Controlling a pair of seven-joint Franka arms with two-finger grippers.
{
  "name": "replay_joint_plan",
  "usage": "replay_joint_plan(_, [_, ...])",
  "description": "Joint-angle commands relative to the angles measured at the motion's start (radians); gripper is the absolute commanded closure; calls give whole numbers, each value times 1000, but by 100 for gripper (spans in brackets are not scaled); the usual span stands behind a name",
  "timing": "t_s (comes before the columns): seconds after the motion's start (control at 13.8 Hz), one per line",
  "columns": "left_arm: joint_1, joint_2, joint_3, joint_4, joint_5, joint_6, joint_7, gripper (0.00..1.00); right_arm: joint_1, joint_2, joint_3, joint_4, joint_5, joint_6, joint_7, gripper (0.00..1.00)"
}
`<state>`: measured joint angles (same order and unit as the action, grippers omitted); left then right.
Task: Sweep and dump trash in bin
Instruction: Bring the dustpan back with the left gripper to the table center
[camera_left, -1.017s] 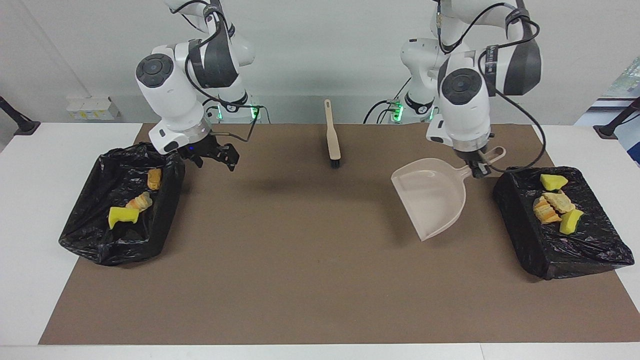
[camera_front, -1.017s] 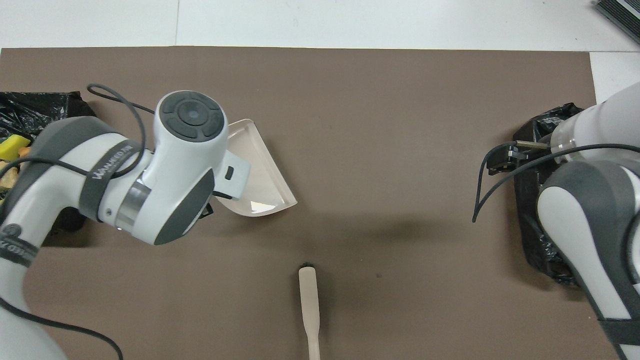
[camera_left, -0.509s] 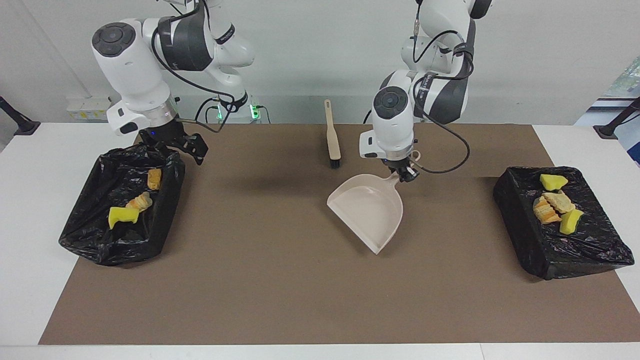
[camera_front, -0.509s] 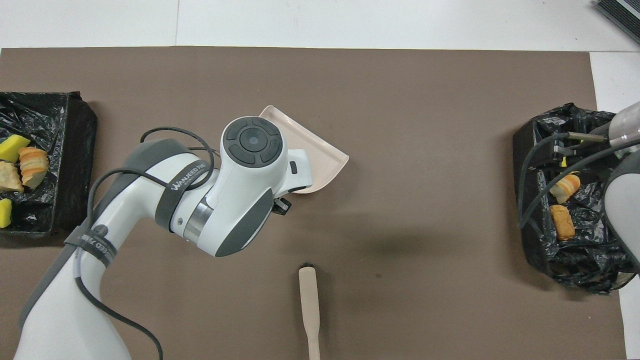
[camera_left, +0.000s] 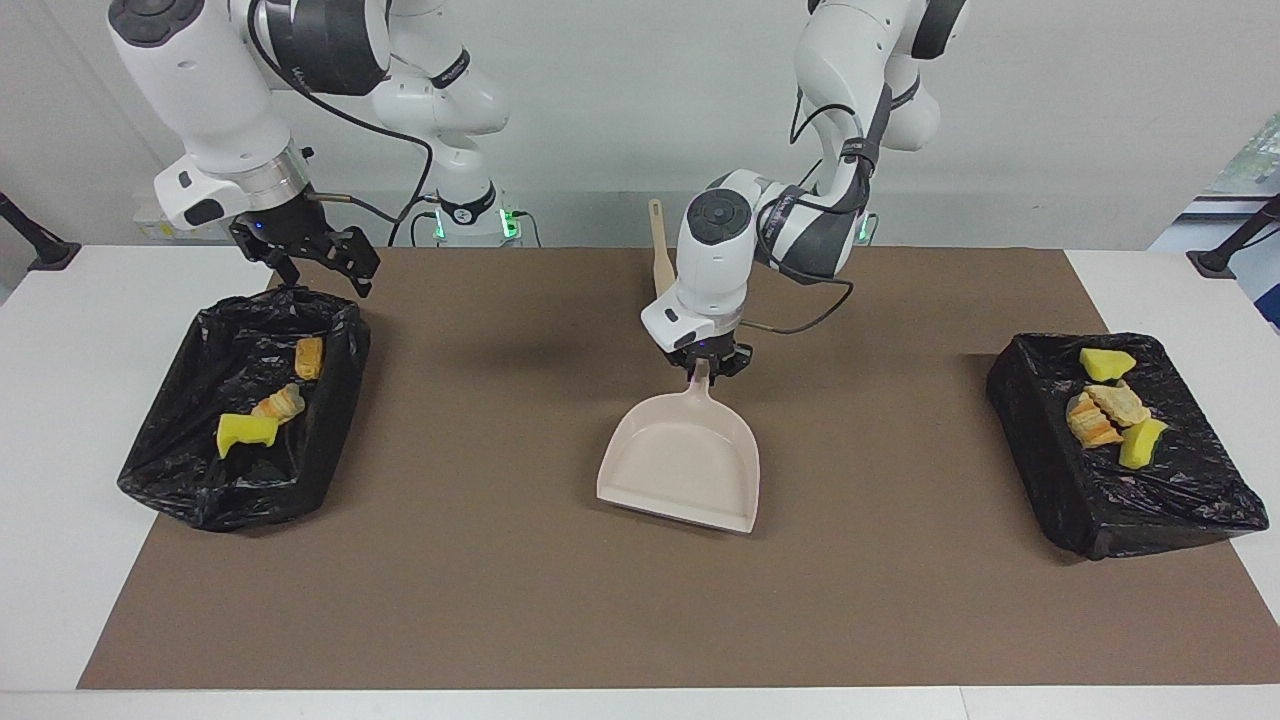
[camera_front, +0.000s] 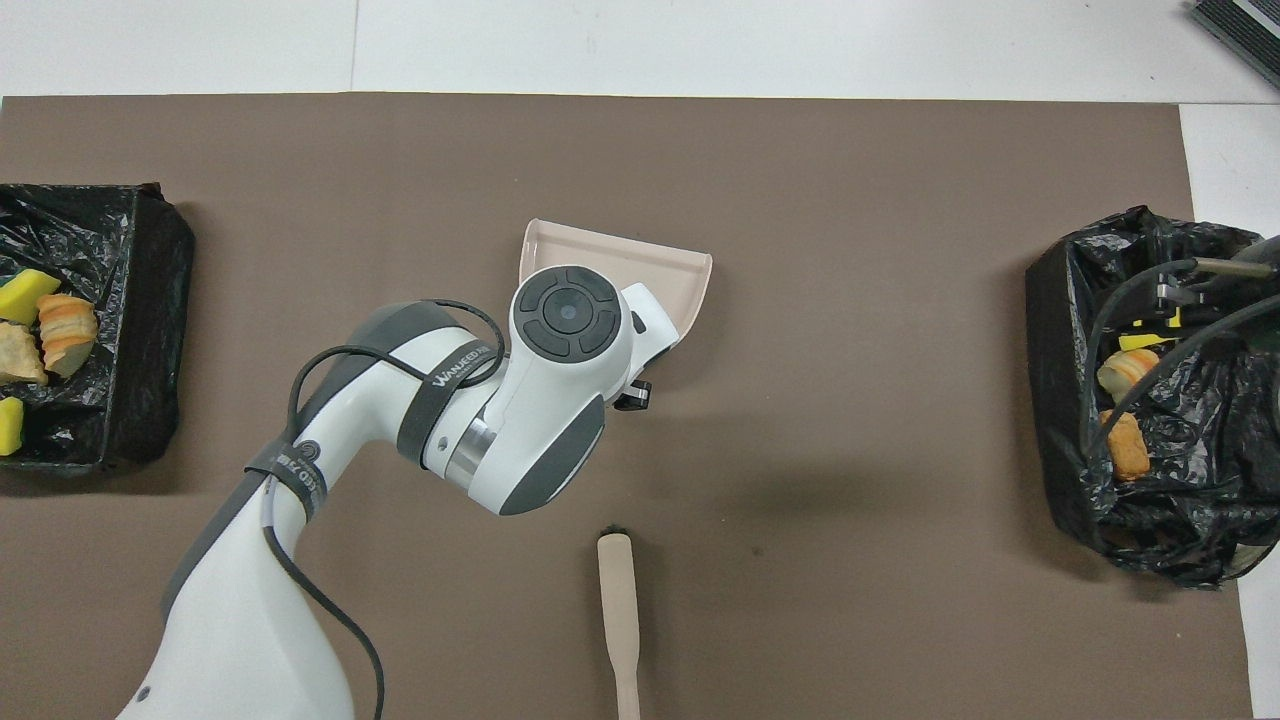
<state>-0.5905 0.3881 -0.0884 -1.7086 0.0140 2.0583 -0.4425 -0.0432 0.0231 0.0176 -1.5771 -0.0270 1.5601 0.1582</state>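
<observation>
My left gripper (camera_left: 706, 366) is shut on the handle of the beige dustpan (camera_left: 685, 462), which is held low over the brown mat at the table's middle, its mouth pointing away from the robots. In the overhead view the arm covers most of the dustpan (camera_front: 655, 270). My right gripper (camera_left: 322, 272) is open and empty, raised over the bin (camera_left: 190, 490) at the right arm's end. Trash lies in both bins: a yellow wedge (camera_left: 246, 432) and bread pieces (camera_left: 281, 402) in that one, and yellow wedges (camera_left: 1105, 362) and bread pieces (camera_left: 1098, 414) in the other bin (camera_left: 1180, 505).
The beige brush (camera_front: 620, 610) lies on the mat near the robots, between the two bases, and the left arm partly hides it in the facing view (camera_left: 658, 235). The brown mat (camera_left: 480, 560) shows no loose trash.
The left arm carried the dustpan from beside the bin at its end to the table's middle, turning its mouth away from the robots. The right gripper rose and moved outward.
</observation>
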Motion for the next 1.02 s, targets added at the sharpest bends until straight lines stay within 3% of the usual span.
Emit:
replay_joint_plan(0.0, [-35, 64, 21, 40, -17, 34, -76, 100, -26, -24, 24, 8, -1, -25, 32, 0])
replay_joint_plan(0.36, [-38, 51, 21, 41, -19, -7, -74, 100, -1, -66, 27, -58, 15, 5, 72, 0])
replay_joint_plan(0.44, [-37, 45, 21, 41, -17, -10, -74, 86, -1, -66, 27, -60, 21, 2, 67, 0])
replay_joint_plan(0.51, [-35, 37, 21, 41, -17, -12, -74, 57, -1, -66, 27, -58, 21, -6, 51, 0])
replay_joint_plan(0.58, [-32, 10, 22, 32, -17, -12, -77, 13, -1, -66, 27, -58, 21, -8, 8, 0])
replay_joint_plan(0.65, [-26, -21, 27, 21, -16, -18, -70, 0, -1, -66, 27, -58, 21, -9, -20, 0])
replay_joint_plan(0.94, [64, -115, 35, 9, -16, -191, -59, 0, -1, -66, 27, -58, 19, 8, -12, 0])
